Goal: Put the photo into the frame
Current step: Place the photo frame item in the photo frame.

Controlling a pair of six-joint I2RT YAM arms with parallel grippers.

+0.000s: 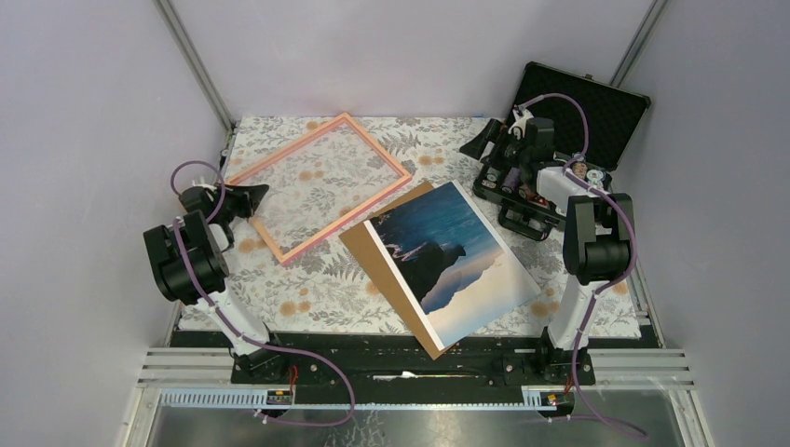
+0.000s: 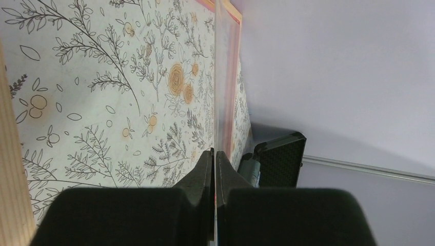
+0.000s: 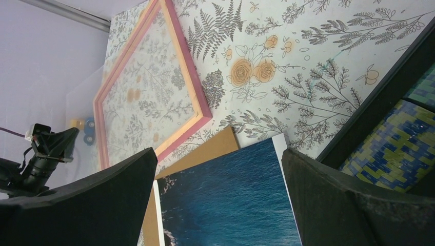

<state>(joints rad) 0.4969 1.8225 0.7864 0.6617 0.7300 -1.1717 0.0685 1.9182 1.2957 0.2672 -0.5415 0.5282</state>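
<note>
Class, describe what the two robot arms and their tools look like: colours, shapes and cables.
Both arms, the left arm and the right arm, have bulky black joint housings joined by white links. A purple cable loops along each. The left tool and right tool are black, with broad matte wedge-shaped fingers.

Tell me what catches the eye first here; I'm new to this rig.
The blue mountain photo lies on a brown board at the table's near middle, right of the pink frame. The left gripper is shut on a clear pane at the frame's left corner; the right gripper hangs open by the black case, far right.
</note>
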